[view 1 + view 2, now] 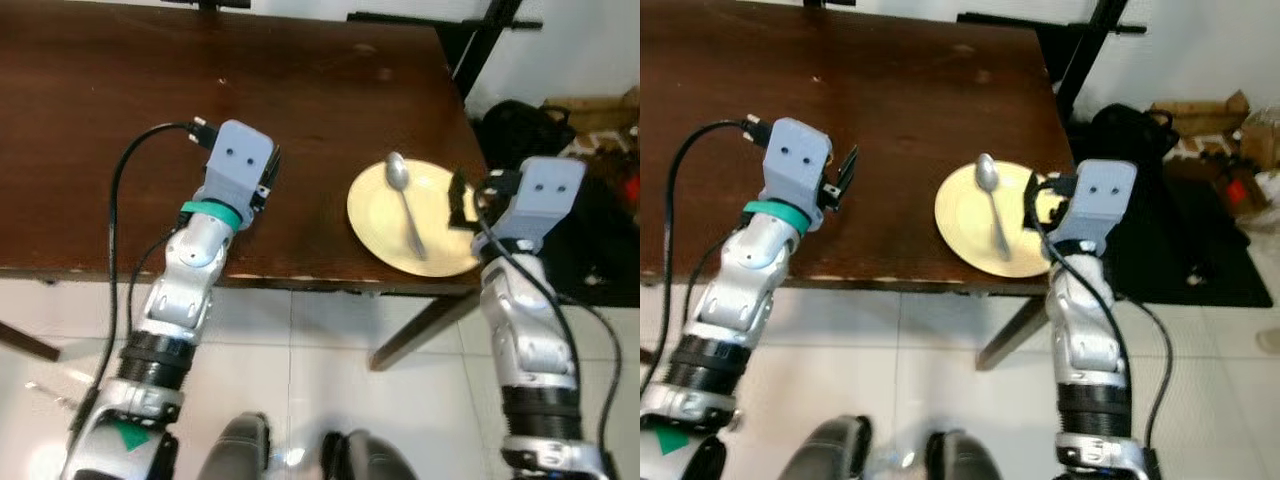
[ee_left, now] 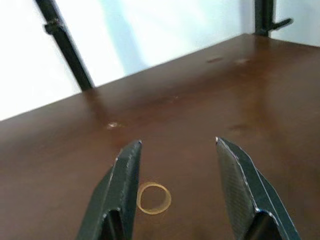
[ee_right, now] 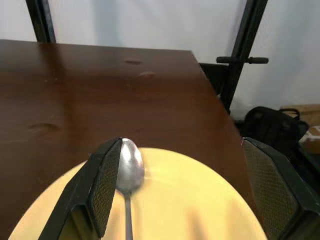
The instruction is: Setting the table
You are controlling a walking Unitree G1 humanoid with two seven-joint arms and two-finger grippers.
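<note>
Plate (image 1: 420, 215) and spoon (image 1: 405, 205) sit at the table's (image 1: 150, 110) near right corner; the setting looks only begun, little else laid.
Right gripper (image 3: 182, 195) hangs wide and empty just over the plate's right rim, spoon beside its inner finger; left gripper (image 2: 177, 187) gapes above bare wood near a rubber band (image 2: 153, 198).

Spoon (image 1: 404, 201) on plate (image 1: 380, 232), table's (image 1: 150, 70) right.
</note>
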